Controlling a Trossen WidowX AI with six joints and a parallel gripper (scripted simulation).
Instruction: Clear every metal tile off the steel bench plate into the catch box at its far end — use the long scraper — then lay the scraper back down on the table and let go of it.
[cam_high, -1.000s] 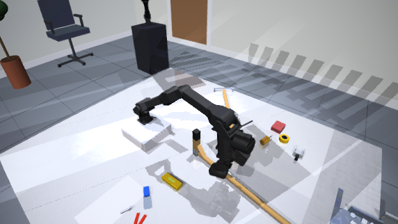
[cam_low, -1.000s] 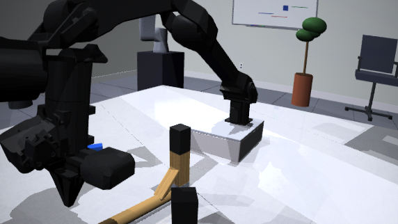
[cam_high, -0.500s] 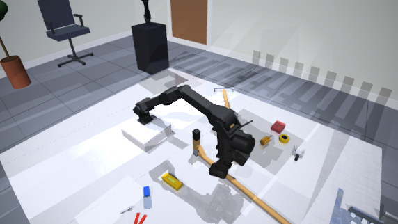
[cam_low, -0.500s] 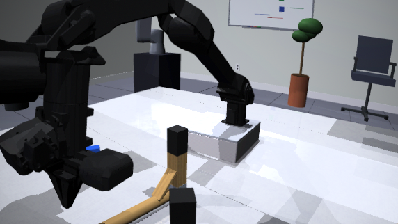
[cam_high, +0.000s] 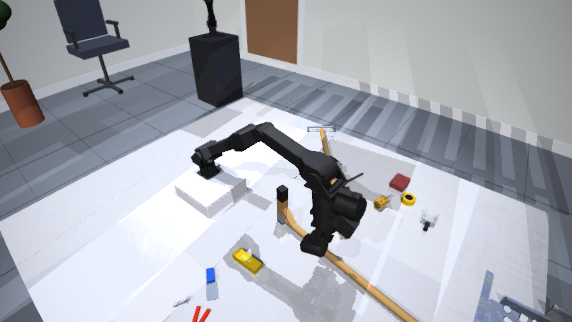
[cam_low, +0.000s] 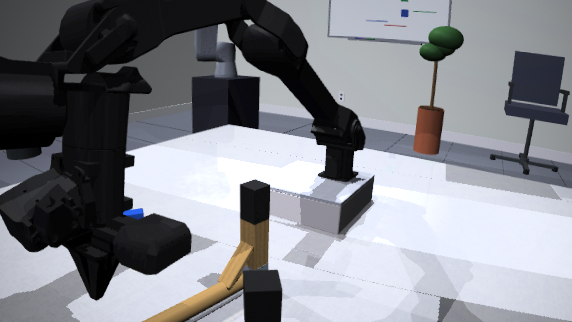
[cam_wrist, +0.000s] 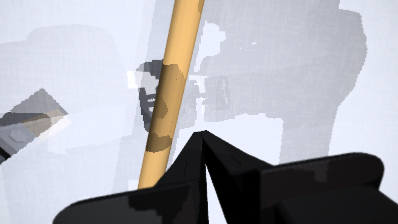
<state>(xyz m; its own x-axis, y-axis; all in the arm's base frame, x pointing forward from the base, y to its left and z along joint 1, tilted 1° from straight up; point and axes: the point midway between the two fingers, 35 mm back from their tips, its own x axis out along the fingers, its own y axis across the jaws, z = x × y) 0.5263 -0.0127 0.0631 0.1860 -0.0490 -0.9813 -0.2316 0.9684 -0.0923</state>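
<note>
The long scraper's wooden handle (cam_high: 360, 280) (cam_low: 200, 300) (cam_wrist: 175, 75) lies flat on the table. It runs from the front right to an upright wooden post with a black cap (cam_high: 282, 200) (cam_low: 255, 220). My gripper (cam_high: 312, 247) (cam_low: 95, 292) (cam_wrist: 200, 137) points down just beside the handle, low over the surface. Its fingers are shut together with nothing between them; the handle lies to their left in the wrist view. The shiny plate area (cam_high: 320, 292) under the handle mirrors the arm. I cannot make out any metal tiles or the catch box.
A second thin wooden stick (cam_high: 325, 144) with a grey crossbar lies behind the arm. A red block (cam_high: 399, 181), a yellow ring (cam_high: 409, 199), a yellow block (cam_high: 248, 260) and a blue block (cam_high: 210, 274) lie around. The arm's base stands on a white box (cam_high: 212, 195).
</note>
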